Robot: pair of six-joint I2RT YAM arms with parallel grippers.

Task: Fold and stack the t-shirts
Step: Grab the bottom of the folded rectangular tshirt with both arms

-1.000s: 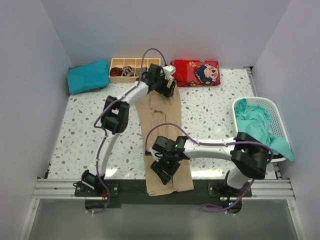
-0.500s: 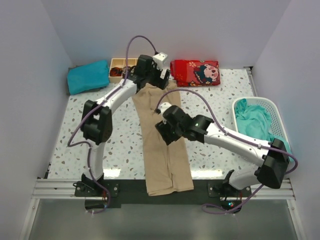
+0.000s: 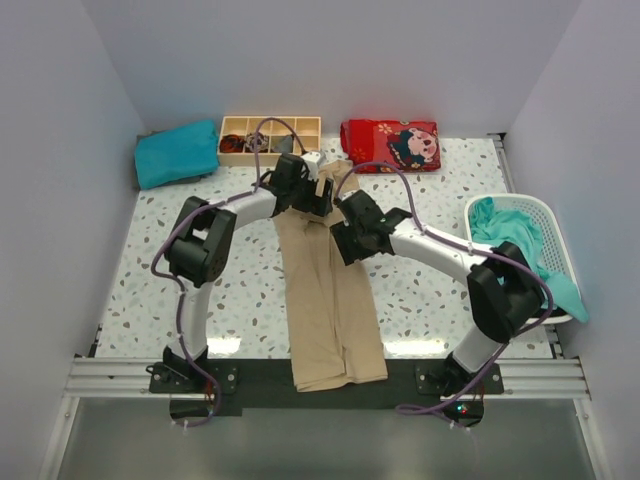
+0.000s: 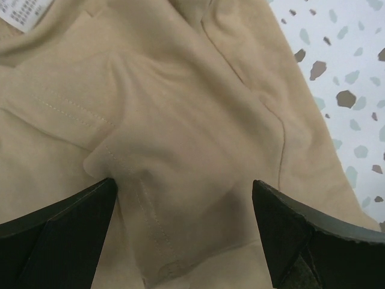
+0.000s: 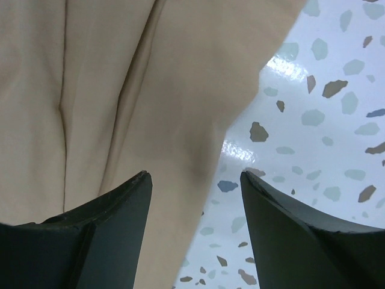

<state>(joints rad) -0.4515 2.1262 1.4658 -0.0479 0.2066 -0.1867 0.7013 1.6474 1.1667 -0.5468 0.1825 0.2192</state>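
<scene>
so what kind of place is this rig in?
Probably a lab test cell for laundry folding: plain walls box in a speckled table, an aluminium rail carries the arm bases, a white basket holds teal t-shirts, and a pair of tan trousers lies mid-table.

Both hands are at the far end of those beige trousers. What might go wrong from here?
1. The left hand and right hand sit close together, so the arms or purple cables might bump or tangle.
2. The right hand straddles the edge of the tan trousers, half over the table; it may pinch only one layer.
3. The trousers' near end hangs past the table edge and could get dragged crooked.
</scene>
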